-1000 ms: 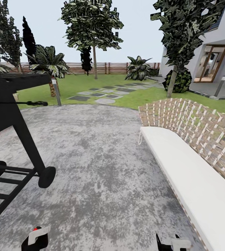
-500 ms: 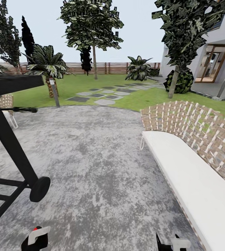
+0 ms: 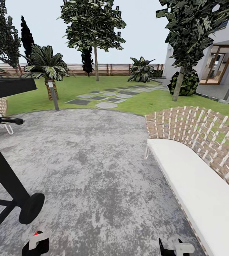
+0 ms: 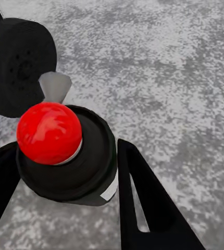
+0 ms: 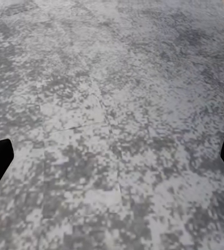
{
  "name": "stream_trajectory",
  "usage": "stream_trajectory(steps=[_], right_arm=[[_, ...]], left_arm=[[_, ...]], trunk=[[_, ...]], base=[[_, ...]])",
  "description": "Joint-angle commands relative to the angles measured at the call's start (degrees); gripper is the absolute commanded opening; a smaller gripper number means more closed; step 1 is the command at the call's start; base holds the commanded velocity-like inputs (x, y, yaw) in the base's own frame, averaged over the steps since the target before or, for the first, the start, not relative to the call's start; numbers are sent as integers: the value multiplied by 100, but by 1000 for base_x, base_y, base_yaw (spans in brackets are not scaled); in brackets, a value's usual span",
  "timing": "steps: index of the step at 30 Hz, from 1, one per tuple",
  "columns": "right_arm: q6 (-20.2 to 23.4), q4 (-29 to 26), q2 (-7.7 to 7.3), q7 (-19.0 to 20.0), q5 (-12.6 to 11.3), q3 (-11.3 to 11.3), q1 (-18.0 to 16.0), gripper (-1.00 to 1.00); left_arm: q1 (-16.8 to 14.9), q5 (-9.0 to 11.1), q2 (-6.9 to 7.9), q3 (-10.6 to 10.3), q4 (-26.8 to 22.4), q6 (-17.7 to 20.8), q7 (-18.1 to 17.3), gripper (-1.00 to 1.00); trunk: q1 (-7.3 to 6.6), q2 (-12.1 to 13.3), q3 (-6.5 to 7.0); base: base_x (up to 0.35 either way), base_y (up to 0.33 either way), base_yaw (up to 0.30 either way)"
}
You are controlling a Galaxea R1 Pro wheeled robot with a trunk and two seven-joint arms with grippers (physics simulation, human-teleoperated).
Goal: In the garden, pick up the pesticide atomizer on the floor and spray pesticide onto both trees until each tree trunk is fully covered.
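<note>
One pesticide atomizer (image 4: 65, 156) is sitting clamped between the left gripper (image 4: 65, 203)'s two dark fingers (image 4: 140, 200), long axis running outward along them, black base leading toward the floor (image 4: 169, 67). The right gripper (image 5: 112, 156) is hanging wide apart, empty, over bare paving. Two trees (image 3: 93, 25) are standing beyond on the lawn.

The pesticide atomizer (image 4: 65, 151), black with a red top, sits upright over the grey floor (image 4: 169, 78); two trees (image 3: 96, 64) (image 3: 178, 83) stand upper frame.

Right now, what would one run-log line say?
left end effector: shut on atomizer | right end effector: open | ahead: trees
</note>
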Motion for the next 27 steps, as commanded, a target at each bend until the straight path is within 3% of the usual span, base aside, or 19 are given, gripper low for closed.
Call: stream_trajectory(steps=[1,27], right_arm=[[-16,4,-1,1,42,-44,-3,100],[-16,7,1,1,42,-44,-3,100]], left_arm=[[-3,51,1,-15,4,-17,-6,-100],[-3,54,8,-14,6,-19,-11,-100]], trunk=[[2,-2,-5],[2,-2,-5]], base=[[339,0,0],[339,0,0]])
